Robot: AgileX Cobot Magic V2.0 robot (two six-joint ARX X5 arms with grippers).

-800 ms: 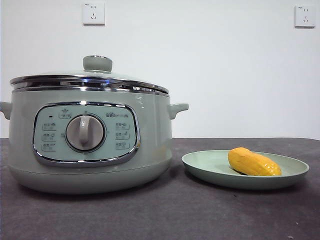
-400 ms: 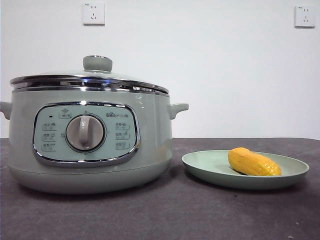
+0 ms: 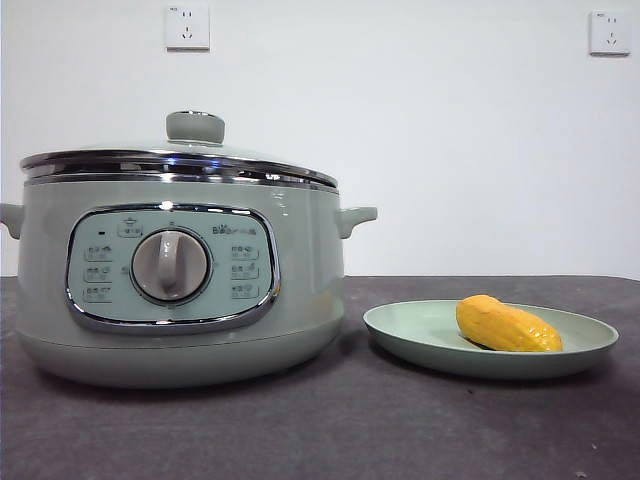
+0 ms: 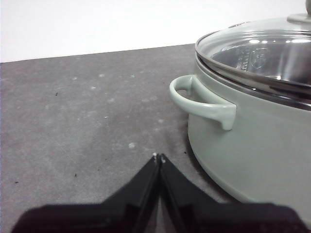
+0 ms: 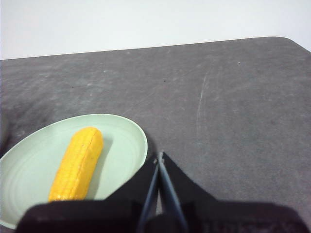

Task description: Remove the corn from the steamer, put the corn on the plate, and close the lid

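We see the corn (image 5: 77,162) lying on the plate (image 5: 129,141) just beside the closed, empty right gripper (image 5: 159,155); the lid (image 3: 180,160) sits on the steamer (image 3: 300,280), near the closed left gripper (image 4: 158,157).

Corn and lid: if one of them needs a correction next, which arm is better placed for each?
Nothing seems left: the corn lies on the plate, the lid sits on the steamer. The right gripper is beside the plate; the left gripper is beside the steamer.

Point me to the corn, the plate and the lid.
corn (image 3: 507,325): front view, middle of the cob.
plate (image 3: 410,327): front view, bare inner surface left of the cob.
lid (image 3: 195,127): front view, its knob.
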